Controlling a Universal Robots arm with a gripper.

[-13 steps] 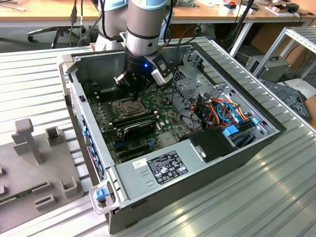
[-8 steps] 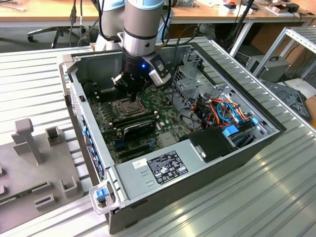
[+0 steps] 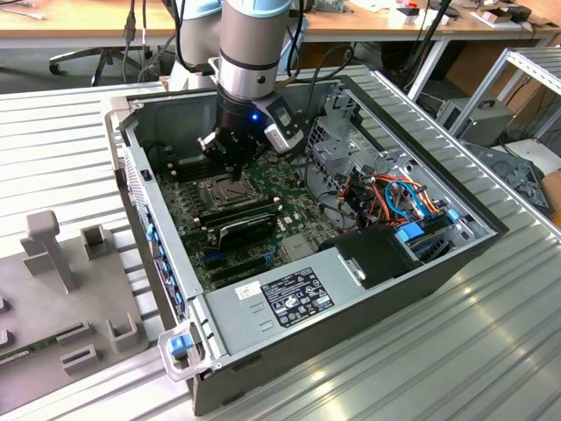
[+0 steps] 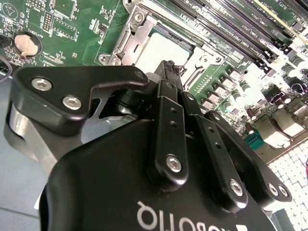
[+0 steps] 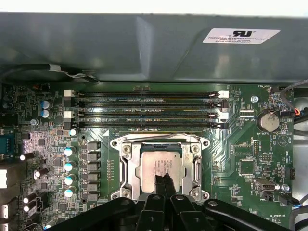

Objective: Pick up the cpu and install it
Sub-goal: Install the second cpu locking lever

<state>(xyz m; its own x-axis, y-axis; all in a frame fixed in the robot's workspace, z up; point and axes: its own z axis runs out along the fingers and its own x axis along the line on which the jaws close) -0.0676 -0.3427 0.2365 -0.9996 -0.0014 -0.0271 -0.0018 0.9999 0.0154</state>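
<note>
We see the cpu [image 5: 161, 166] lying flat inside the socket [image 5: 126, 166], its pale face up and framed on all sides by the silver metal bracket; it appears already seated, square to the frame. In the first wrist view the pincer [image 5: 163, 185] stands directly over the chip, its two black fingertips [image 5: 159, 183] pressed together with no gap and nothing between them, their tips at or just above the chip's edge at 6 o'clock. We judge this closed posture suits pressing or checking the seating, not carrying. In the second wrist view the closed pincer [image 4: 168, 67] points down at the same cpu [image 4: 161, 50]. At 12 o'clock from the socket in the first wrist view run the memory slots [image 5: 149, 108]; at 3 o'clock sits the coin battery [image 5: 268, 121]. In the exterior view the arm [image 3: 254, 53] reaches down into the open computer case [image 3: 263, 342], which rests on the ribbed metal surface [image 3: 438, 368].
</note>
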